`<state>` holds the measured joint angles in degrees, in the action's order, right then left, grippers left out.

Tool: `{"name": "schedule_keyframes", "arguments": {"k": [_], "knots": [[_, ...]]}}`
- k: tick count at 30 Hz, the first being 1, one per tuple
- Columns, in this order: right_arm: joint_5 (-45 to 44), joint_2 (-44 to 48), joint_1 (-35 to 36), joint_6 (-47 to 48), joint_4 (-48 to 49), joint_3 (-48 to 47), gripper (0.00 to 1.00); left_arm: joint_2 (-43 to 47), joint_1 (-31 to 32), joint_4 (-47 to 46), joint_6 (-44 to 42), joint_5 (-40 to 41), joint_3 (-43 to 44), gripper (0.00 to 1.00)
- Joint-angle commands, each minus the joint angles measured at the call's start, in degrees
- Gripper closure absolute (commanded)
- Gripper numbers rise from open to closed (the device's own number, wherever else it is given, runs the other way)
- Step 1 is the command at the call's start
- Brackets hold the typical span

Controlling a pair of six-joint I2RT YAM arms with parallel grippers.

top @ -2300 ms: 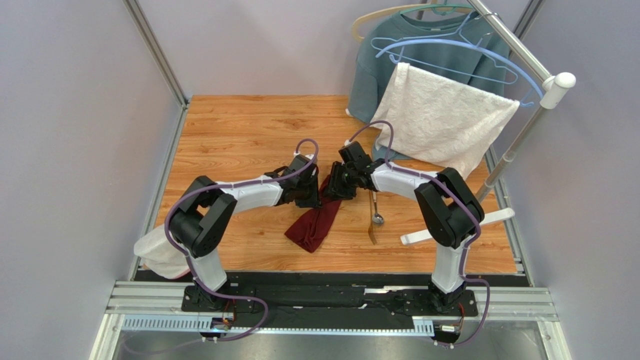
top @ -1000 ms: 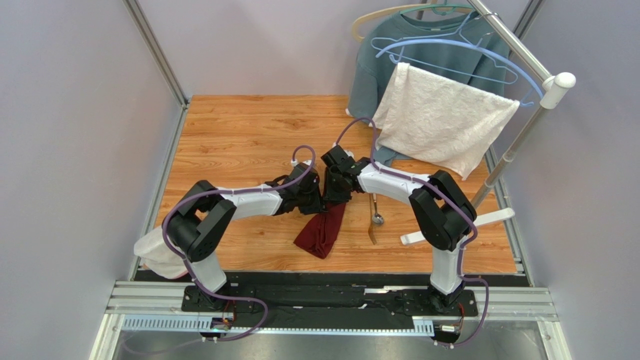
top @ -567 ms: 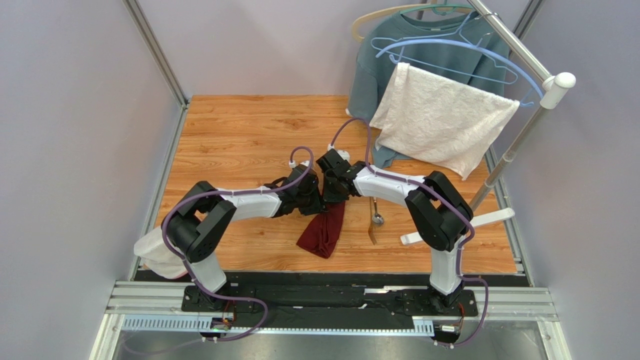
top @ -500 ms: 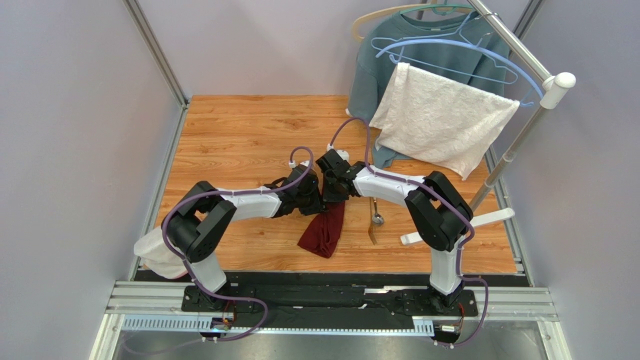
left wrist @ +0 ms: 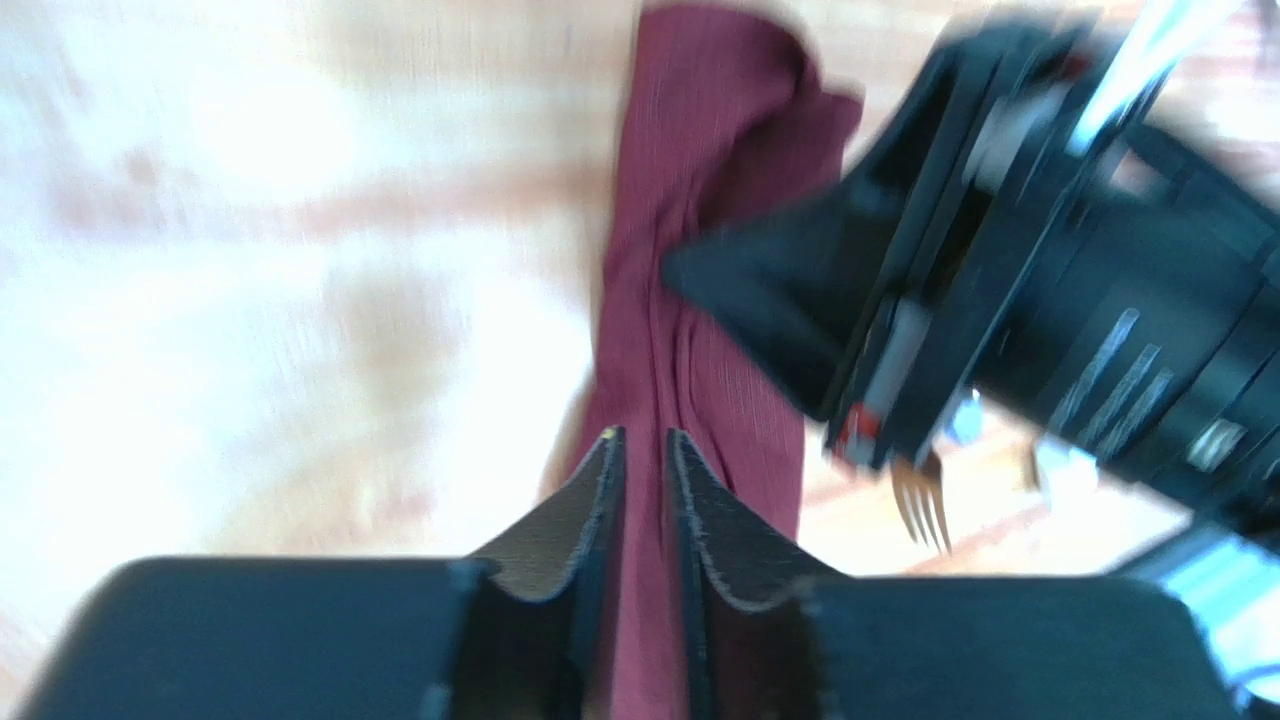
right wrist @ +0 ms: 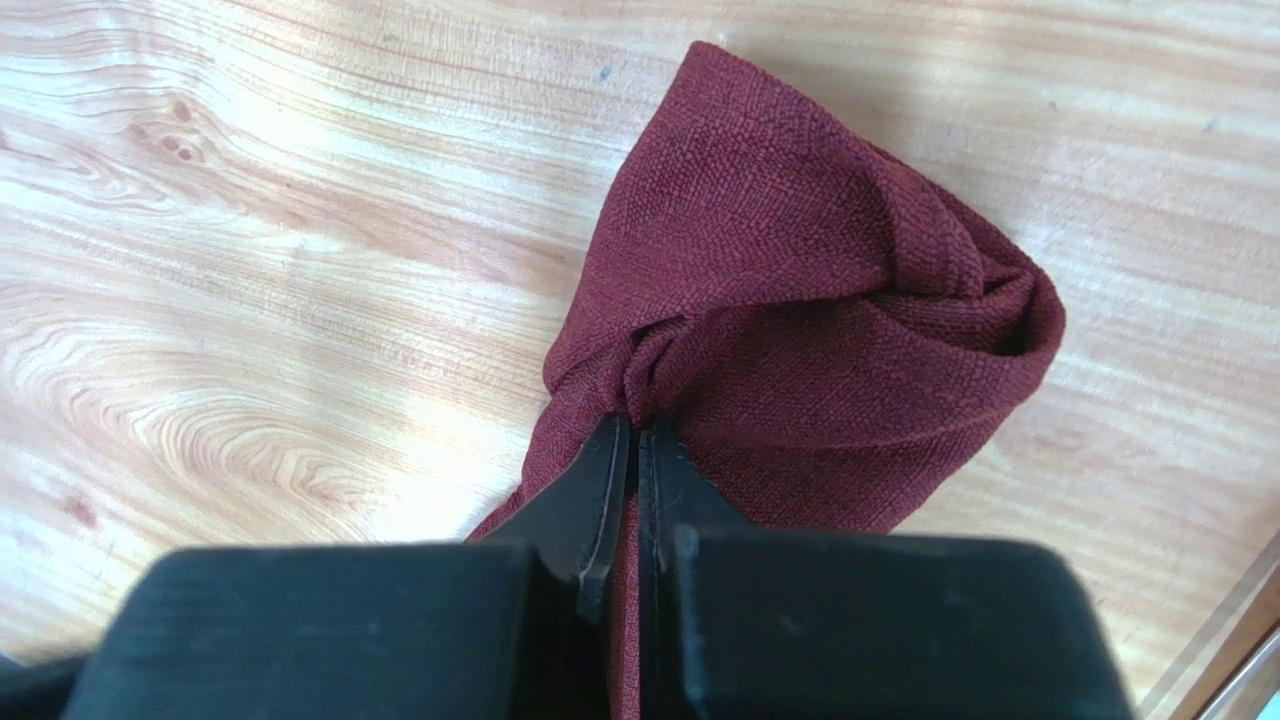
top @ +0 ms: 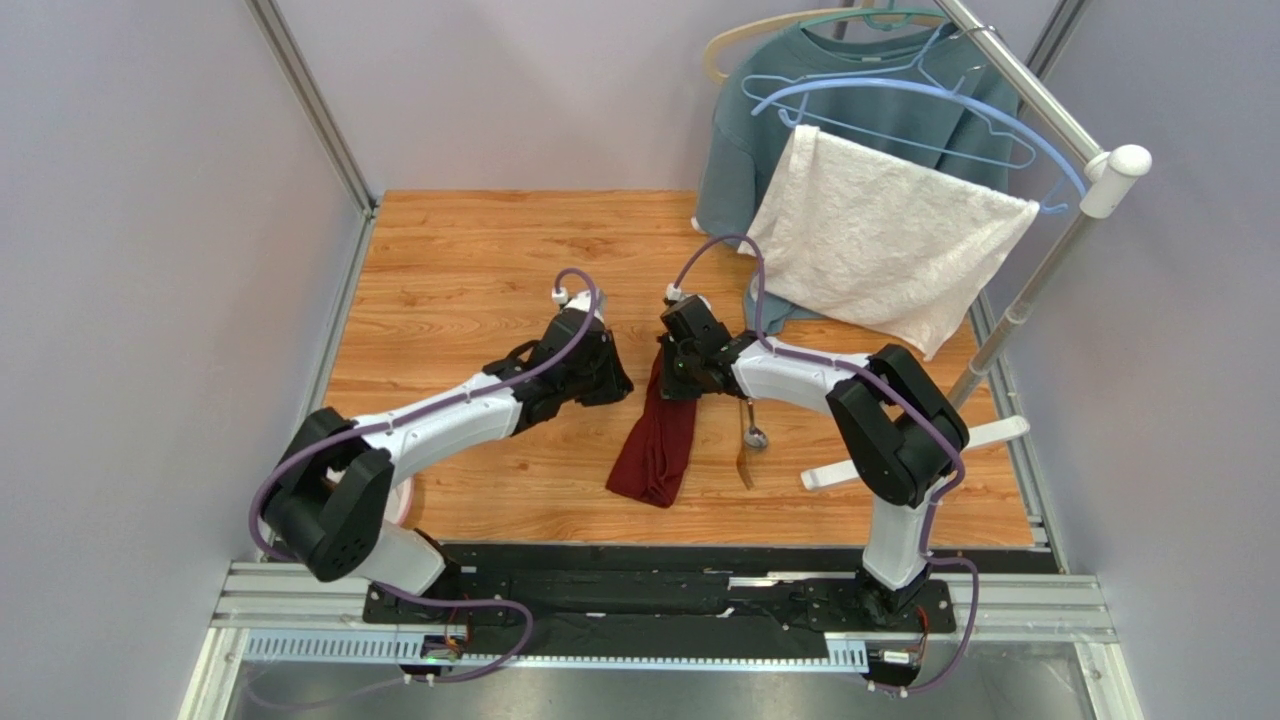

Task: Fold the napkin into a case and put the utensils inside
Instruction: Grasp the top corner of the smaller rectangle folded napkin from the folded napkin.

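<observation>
The maroon napkin [top: 657, 443] lies bunched into a narrow strip on the wooden table, running from the grippers toward the near edge. My right gripper [top: 672, 383] is shut on its far end, and the right wrist view shows the fingers [right wrist: 633, 428] pinching a twisted fold of the cloth [right wrist: 812, 330]. My left gripper [top: 613, 387] sits just left of the napkin, clear of it. Its jaws [left wrist: 640, 438] stand slightly open with only the cloth [left wrist: 691, 225] showing beyond the gap. The silver spoon [top: 756, 437] and the golden-brown fork [top: 744, 468] lie side by side right of the napkin.
A white textured towel [top: 887, 240] and a grey-blue sweatshirt [top: 751, 143] hang from a rack at the back right. The rack's pole [top: 1037, 285] slants down to a white foot bar [top: 909, 450] right of the utensils.
My left gripper let go of the napkin and rose. My right gripper shut on the napkin's far end, and the cloth now lies stretched longer.
</observation>
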<state>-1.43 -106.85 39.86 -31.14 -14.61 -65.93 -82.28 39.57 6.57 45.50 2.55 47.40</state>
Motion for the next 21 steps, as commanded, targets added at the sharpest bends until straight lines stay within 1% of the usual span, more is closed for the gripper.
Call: {"name": "schedule_keyframes", "arguments": {"k": [1, 2, 5, 8, 11, 13, 15, 19, 21], "knots": [[3.8, 2.3, -1.5, 2.9, 3.1, 2.0, 1.0, -6.1, -0.5, 2.6, -10.9, 1.2, 7.3, 0.81], [5.2, 2.3, -2.1, 3.1, 3.3, 2.5, 1.0, -9.4, -0.5, 3.0, -14.1, 0.8, 10.2, 0.81], [7.7, 3.4, -3.0, 3.6, 4.4, 3.8, 1.0, -15.2, -0.6, 3.5, -17.9, -0.4, 14.7, 0.8], [9.7, 3.7, -3.8, 4.2, 4.5, 3.9, 1.0, -18.2, -0.6, 1.0, -20.5, -2.1, 16.4, 0.78], [11.5, 3.8, -4.4, 4.2, 4.8, 3.9, 1.0, -21.2, -0.6, 1.3, -22.2, -2.6, 19.0, 0.77], [12.0, 3.8, -4.4, 4.2, 4.9, 4.1, 1.0, -22.2, -0.6, 1.3, -22.6, -2.6, 20.0, 0.77], [12.2, 3.9, -4.8, 4.1, 5.0, 4.1, 1.0, -23.0, -0.6, 0.9, -22.8, -5.3, 20.8, 0.76], [12.9, 3.7, -5.2, 3.7, 5.2, 4.2, 1.0, -23.3, -0.7, -2.0, -21.5, -7.7, 19.6, 0.72], [13.0, 3.6, -5.1, 3.5, 5.6, 4.3, 1.0, -24.4, -0.6, -1.0, -21.6, -8.3, 20.9, 0.72]]}}
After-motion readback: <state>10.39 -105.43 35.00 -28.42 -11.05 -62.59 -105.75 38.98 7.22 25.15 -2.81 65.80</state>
